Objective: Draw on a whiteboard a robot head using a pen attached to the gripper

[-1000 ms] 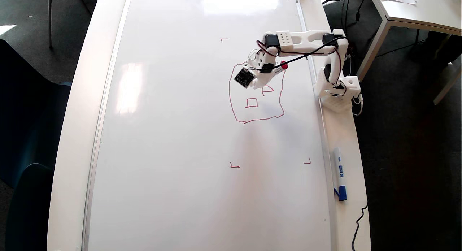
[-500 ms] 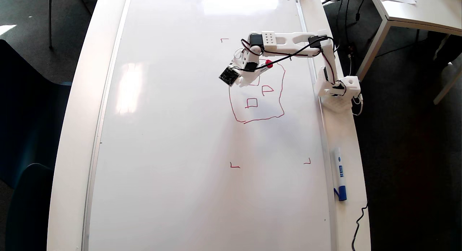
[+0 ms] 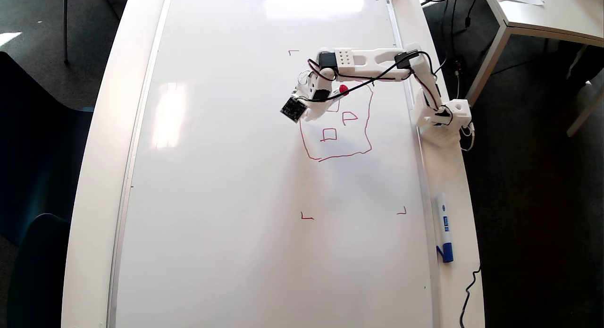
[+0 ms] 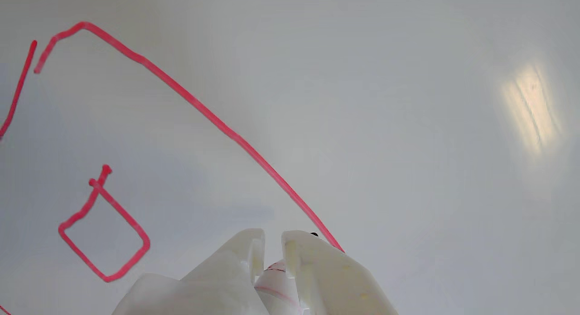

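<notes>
The whiteboard (image 3: 226,177) fills most of the overhead view. On its right half is the robot head (image 3: 339,155), a wobbly red outline with a small square (image 3: 329,139) and a D shape (image 3: 349,115) inside. My gripper (image 3: 309,114) hangs over the outline's upper left side, its black module just outside the line. It is shut on the pen (image 3: 343,89), whose red cap shows behind it. In the wrist view the white fingers (image 4: 308,260) clamp the pen (image 4: 274,281) over the whiteboard (image 4: 408,124), the tip hidden, beside a long red line (image 4: 204,112) and a small square (image 4: 104,233).
Red corner marks (image 3: 293,51) (image 3: 306,217) (image 3: 402,212) sit around the drawing. A blue-capped marker (image 3: 444,226) lies on the table's right strip, below the arm base (image 3: 443,118). A black cable (image 3: 467,295) runs off the lower right. Another table (image 3: 542,12) stands at top right.
The arm has stretched out and carried the gripper and pen left and slightly down, from over the outline's upper middle to its upper left side. Part of another red shape is now uncovered.
</notes>
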`<action>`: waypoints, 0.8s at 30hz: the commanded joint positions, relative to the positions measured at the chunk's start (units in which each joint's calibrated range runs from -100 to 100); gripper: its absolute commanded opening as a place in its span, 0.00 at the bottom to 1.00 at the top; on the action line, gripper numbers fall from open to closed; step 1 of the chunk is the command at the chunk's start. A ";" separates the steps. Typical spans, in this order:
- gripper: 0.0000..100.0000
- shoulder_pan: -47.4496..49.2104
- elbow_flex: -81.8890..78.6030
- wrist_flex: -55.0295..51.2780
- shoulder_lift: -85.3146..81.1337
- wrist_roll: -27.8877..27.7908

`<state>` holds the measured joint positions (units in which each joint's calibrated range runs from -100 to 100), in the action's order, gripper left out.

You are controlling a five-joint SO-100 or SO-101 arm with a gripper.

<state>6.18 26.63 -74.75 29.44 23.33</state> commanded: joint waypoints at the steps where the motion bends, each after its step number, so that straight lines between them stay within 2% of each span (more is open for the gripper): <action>1: 0.01 1.00 1.74 0.55 -0.46 -0.17; 24: 0.01 0.92 0.38 2.72 3.90 0.05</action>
<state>7.84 26.54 -73.73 33.16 23.33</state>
